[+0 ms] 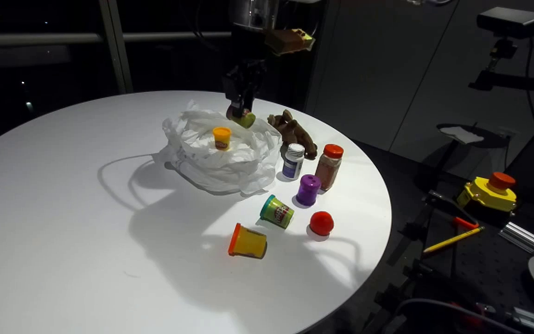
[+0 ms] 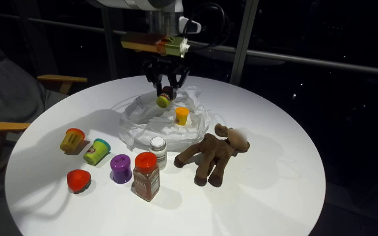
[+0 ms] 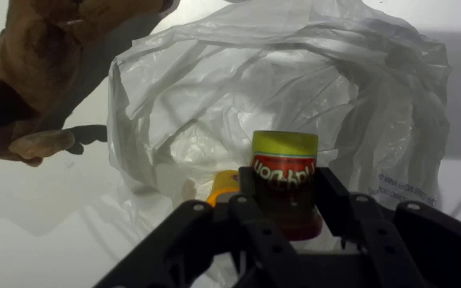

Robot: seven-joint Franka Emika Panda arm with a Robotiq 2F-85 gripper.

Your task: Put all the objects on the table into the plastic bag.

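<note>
My gripper (image 3: 283,180) is shut on a yellow-green Play-Doh tub (image 3: 284,144) with a dark reddish lid, held tilted above the open white plastic bag (image 3: 230,76). An orange-lidded yellow tub (image 1: 221,139) stands inside the bag; in the wrist view my left finger partly hides it. On the table lie a teal-lidded green tub (image 1: 277,212), an orange-lidded yellow tub (image 1: 250,242) and a red rounded object (image 1: 321,223). A purple container (image 2: 121,168), a red-lidded spice jar (image 2: 147,180) and a white bottle (image 2: 158,154) stand upright. A brown plush animal (image 2: 213,150) lies beside the bag.
The round white table (image 1: 63,222) carries everything. The white bottle and plush animal sit close to the bag's side. A wooden-armed chair (image 2: 5,126) stands by the table edge. A camera on a stand (image 1: 512,23) and a yellow box with a red button (image 1: 487,197) are off the table.
</note>
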